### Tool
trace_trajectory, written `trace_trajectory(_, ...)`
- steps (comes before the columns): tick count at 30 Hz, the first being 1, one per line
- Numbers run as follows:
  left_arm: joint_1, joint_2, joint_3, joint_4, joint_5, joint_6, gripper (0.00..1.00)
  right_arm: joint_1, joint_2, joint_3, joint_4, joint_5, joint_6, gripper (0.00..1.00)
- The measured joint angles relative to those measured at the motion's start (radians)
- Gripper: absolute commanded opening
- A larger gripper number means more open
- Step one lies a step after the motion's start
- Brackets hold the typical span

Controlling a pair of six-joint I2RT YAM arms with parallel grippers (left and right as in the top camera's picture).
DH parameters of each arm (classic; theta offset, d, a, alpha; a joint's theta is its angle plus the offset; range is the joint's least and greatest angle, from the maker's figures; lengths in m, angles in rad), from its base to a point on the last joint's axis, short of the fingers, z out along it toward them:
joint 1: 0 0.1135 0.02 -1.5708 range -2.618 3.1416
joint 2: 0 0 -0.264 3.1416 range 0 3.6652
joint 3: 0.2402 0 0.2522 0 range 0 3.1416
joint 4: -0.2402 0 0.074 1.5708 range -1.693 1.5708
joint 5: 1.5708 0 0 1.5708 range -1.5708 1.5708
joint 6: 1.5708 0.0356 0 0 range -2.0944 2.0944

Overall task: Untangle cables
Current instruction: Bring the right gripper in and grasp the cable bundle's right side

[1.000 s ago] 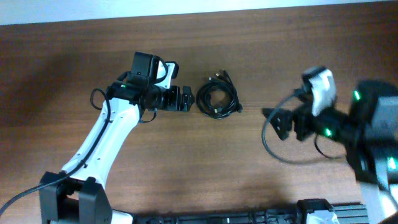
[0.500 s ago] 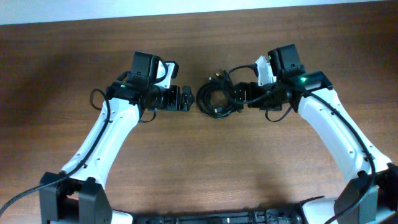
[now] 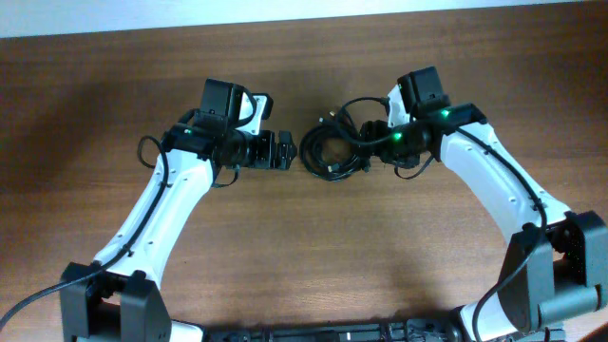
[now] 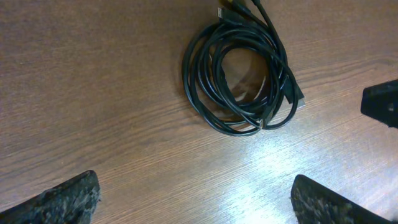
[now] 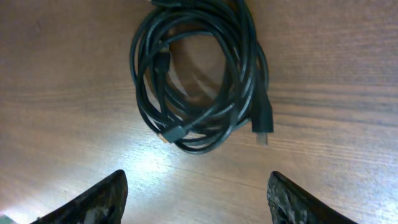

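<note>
Black cable coil [image 3: 332, 152] on table between both grippers' spread fingers [image 4: 65, 199], untouched.

In my left wrist view, the top edge is cutting off the plug ends of the coiled black rubber cable bundle [image 4: 239, 78]. My right wrist view is likewise clipping that bundle's upper loops. Overhead, my right pincer [image 3: 372, 144] is hiding the bundle's near side, its fingers lost against the black.

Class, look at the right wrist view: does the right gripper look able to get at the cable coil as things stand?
Probably yes. The right gripper is open, the cable coil lies just ahead on bare table, and nothing lies between them.
</note>
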Motion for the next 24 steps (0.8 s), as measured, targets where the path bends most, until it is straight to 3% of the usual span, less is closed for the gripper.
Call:
trace_trajectory(5, 0.000, 0.000, 0.000, 0.000, 0.000, 0.000, 0.99, 0.079, 0.025, 0.000, 0.027, 0.121, 0.095, 0.69)
trace_trajectory(9, 0.000, 0.000, 0.000, 0.001, 0.006, -0.007, 0.99, 0.099, 0.073, 0.000, 0.047, 0.175, 0.195, 0.56)
trace_trajectory(16, 0.000, 0.000, 0.000, 0.069, 0.012, -0.060, 0.99, 0.127, 0.178, 0.000, 0.115, 0.186, 0.230, 0.23)
trace_trajectory(22, 0.000, 0.000, 0.000, 0.066, 0.012, -0.070, 0.99, 0.127, 0.184, 0.000, 0.166, 0.198, 0.231, 0.21)
trace_trajectory(24, 0.000, 0.000, 0.000, 0.062, 0.012, -0.070, 0.99, 0.127, 0.188, 0.000, 0.167, 0.204, 0.230, 0.04)
